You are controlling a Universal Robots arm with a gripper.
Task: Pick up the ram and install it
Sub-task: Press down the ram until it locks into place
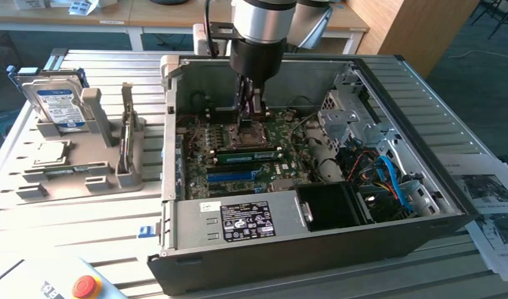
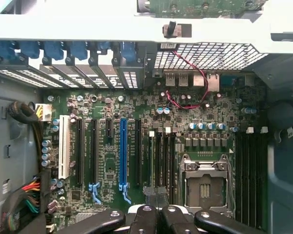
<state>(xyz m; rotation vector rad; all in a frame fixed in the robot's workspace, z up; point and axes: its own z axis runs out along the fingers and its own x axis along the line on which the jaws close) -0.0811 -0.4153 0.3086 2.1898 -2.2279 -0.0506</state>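
Ram point(image 1: 249, 154): a thin green stick lying lengthwise on the motherboard point(image 1: 275, 134) inside an open computer case point(image 1: 320, 246). In the exterior view it sits just on the near side of the square processor socket point(image 1: 247, 132), with the blue slot point(image 1: 233, 176) a little nearer still. Whether it is fully seated in its slot cannot be told.

The arm reaches down into the case from the far side. The gripper point(image 1: 255, 115) hangs low over the board, near the socket and just beyond the ram. Its fingers are pressed together. From the exterior view it cannot be told whether the fingertips touch the ram or anything else.

In the wrist view the gripper point(image 2: 156, 212) has both black fingers point(image 2: 145, 219) side by side with no gap between them. Past them run dark memory slots point(image 2: 162, 161), the socket point(image 2: 205, 183) on one side and the blue slot point(image 2: 122, 151) on the other.

On the exterior view's left, outside the case, a grey holder point(image 1: 87, 168) stands on the ribbed metal table point(image 1: 79, 218). It carries a hard drive point(image 1: 58, 106) with a blue and white label, standing on edge, and a thin board point(image 1: 127, 124) also upright. The power supply point(image 1: 237, 221) fills the case's near corner, with blue cables point(image 1: 391, 177) to the right. A red button point(image 1: 86, 286) sits at the near left edge, and printed sheets point(image 1: 490, 205) lie at the right.
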